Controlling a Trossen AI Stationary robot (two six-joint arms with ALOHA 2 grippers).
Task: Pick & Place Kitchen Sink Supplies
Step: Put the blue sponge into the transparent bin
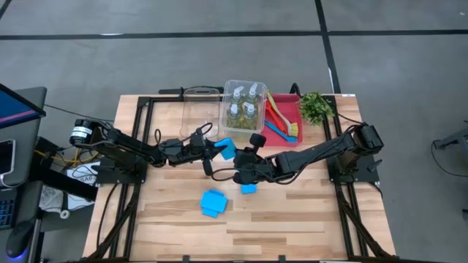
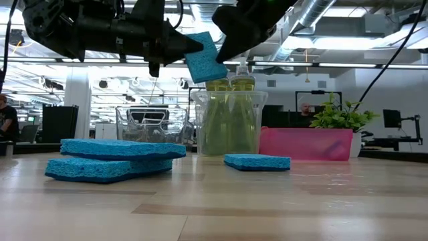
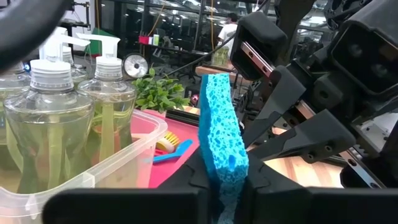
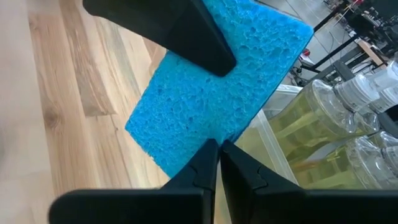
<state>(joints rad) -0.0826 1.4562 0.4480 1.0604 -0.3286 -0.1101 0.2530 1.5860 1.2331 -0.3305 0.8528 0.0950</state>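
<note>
A flat blue sponge (image 1: 227,150) hangs in the air over the middle of the table, in front of the clear bin (image 1: 243,109) that holds several bottles of yellow-green liquid (image 3: 46,124). My left gripper (image 1: 218,148) reaches it from the left and is shut on it. My right gripper (image 1: 236,155) reaches it from the right and is shut on nothing, its fingertips just at the sponge. Two more blue sponges (image 1: 213,203) lie stacked on the wood nearer the front. A third sponge (image 1: 248,188) lies flat under my right arm. My left gripper pinches the sponge's two broad faces (image 3: 225,163) between its two fingers, close to one edge. The fingers come level from the table's left. The sponge stands on edge, clear of the table. My right gripper has the opposite edge of the sponge (image 4: 211,132) at its fingertips (image 4: 205,163), with nothing between them. Its fingers slant down from the table's right side. The sponge is held up clear by my left gripper.
A red bin (image 1: 287,117) with red, blue and yellow-green brushes stands right of the bottle bin. A small leafy plant (image 1: 316,107) sits at the far right. An empty clear bin (image 1: 199,108) stands left of the bottles. Bare wood lies toward the front edge.
</note>
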